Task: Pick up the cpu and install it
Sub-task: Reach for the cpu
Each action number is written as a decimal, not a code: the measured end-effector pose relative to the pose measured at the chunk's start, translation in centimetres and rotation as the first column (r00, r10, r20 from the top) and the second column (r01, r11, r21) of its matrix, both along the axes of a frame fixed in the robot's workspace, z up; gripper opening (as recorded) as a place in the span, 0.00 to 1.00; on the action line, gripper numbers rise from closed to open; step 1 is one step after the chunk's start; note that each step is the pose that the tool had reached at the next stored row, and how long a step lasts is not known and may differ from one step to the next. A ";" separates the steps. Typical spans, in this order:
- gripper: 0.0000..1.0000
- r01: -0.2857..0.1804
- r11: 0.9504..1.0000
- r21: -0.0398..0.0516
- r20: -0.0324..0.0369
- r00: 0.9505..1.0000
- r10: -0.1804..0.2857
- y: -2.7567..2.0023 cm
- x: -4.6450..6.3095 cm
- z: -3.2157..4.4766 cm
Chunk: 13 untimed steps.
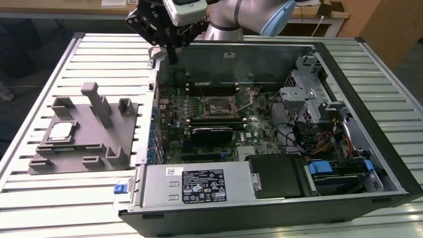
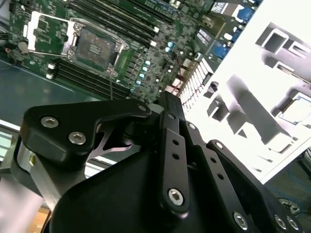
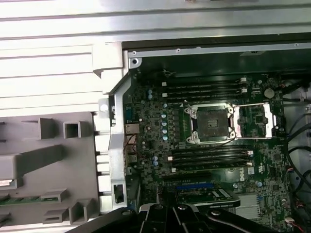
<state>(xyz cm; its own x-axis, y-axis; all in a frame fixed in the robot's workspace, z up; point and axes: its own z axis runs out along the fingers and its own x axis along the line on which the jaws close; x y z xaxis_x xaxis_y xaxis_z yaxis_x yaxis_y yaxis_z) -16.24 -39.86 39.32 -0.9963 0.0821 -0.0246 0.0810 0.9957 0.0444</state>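
On the exterior view's left we see the cpu lying flat in the grey fixture. Further right the gripper hangs above the far left corner of the computer case, well apart from the cpu, fingers pressed together on nothing, their tips half lost against dark metal. Right again, the socket stands open, its inside too dim to read

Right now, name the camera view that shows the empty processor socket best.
The first wrist view: it looks almost straight down on the socket, with the frame swung open. The second wrist view shows the socket at a slant. The exterior view shows it small, deep inside the computer case.
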 end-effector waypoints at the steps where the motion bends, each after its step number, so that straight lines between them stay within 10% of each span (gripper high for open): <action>1: 0.11 0.000 1.000 0.000 0.000 1.000 0.000 0.00 -0.2 0.00; 13: 0.11 0.005 1.000 0.000 0.000 1.000 -0.005 0.01 -2.6 0.00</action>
<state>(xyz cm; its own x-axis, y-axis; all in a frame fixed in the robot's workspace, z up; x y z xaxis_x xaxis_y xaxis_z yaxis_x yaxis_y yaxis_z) -18.85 -39.85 39.32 -0.9959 0.0871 -0.0246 0.0859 0.9953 0.0444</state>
